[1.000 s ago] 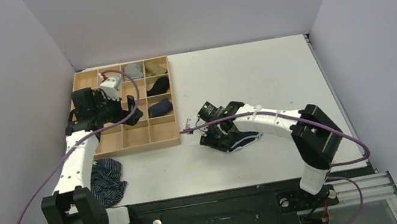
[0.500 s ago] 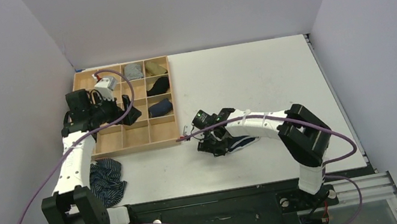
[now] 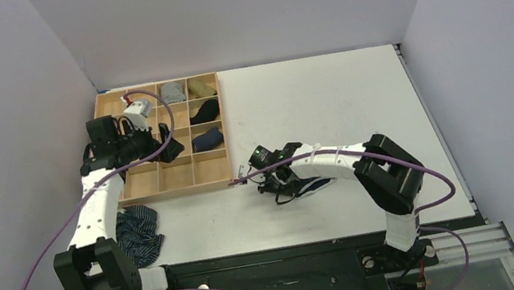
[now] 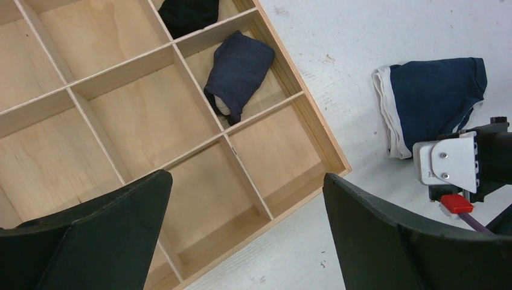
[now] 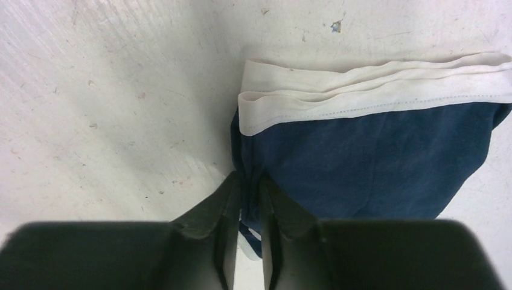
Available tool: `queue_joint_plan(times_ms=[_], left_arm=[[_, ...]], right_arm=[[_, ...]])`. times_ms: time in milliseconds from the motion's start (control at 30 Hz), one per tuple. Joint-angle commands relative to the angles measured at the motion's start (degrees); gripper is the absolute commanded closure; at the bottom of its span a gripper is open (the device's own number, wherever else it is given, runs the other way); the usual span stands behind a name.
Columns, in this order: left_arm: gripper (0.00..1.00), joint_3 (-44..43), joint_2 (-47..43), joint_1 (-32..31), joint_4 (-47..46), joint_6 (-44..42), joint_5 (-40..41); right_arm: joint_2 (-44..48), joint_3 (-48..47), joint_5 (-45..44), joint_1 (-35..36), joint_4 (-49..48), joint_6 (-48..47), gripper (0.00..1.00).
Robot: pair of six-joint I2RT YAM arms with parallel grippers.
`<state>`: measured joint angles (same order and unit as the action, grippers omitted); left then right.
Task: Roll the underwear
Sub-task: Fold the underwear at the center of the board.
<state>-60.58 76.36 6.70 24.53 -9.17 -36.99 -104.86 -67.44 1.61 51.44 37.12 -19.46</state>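
The underwear (image 3: 314, 183) is a folded navy brief with a white waistband (image 5: 362, 90), lying on the table right of the tray. My right gripper (image 3: 281, 185) sits low at its left edge. In the right wrist view the right gripper (image 5: 249, 181) is closing on a fold of the underwear's (image 5: 374, 163) navy side edge, between the two fingers. My left gripper (image 3: 170, 145) hovers open over the wooden tray (image 3: 225, 131). The left wrist view shows the left gripper (image 4: 246, 177) holding nothing, with the underwear (image 4: 438, 99) off to the right.
The tray's rim (image 4: 320, 142) runs close to the underwear. Its cells hold a navy sock roll (image 3: 207, 139), a black roll (image 3: 205, 110), an olive one (image 3: 201, 86) and a grey one (image 3: 172, 90). A striped garment (image 3: 136, 230) lies by the left arm's base.
The right gripper has moved down a little, and its fingers are closing on the underwear's edge. The left arm shifted slightly left, still open.
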Motion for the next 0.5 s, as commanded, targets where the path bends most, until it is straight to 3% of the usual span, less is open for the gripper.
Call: queue_joint_plan(times_ms=[0, 67, 200, 467], left_arm=[[0.03, -1.9, 0.3, 0.0, -0.1, 0.3, -1.8], [0.03, -1.9, 0.5, 0.0, 0.0, 0.2, -1.5], [0.03, -2.2, 1.0, 0.0, 0.1, -0.2, -0.6], [0.03, -3.5, 2.5, 0.0, 1.0, -1.6, 0.8]], right_arm=[[-0.7, 0.4, -1.1, 0.3, -0.3, 0.4, 0.90], [-0.3, -0.2, 0.3, 0.3, 0.8, 0.4, 1.00], [0.9, -2.4, 6.1, 0.3, 3.9, 0.3, 1.00], [0.2, -11.6, 30.1, -1.8, 18.6, -4.3, 1.00]])
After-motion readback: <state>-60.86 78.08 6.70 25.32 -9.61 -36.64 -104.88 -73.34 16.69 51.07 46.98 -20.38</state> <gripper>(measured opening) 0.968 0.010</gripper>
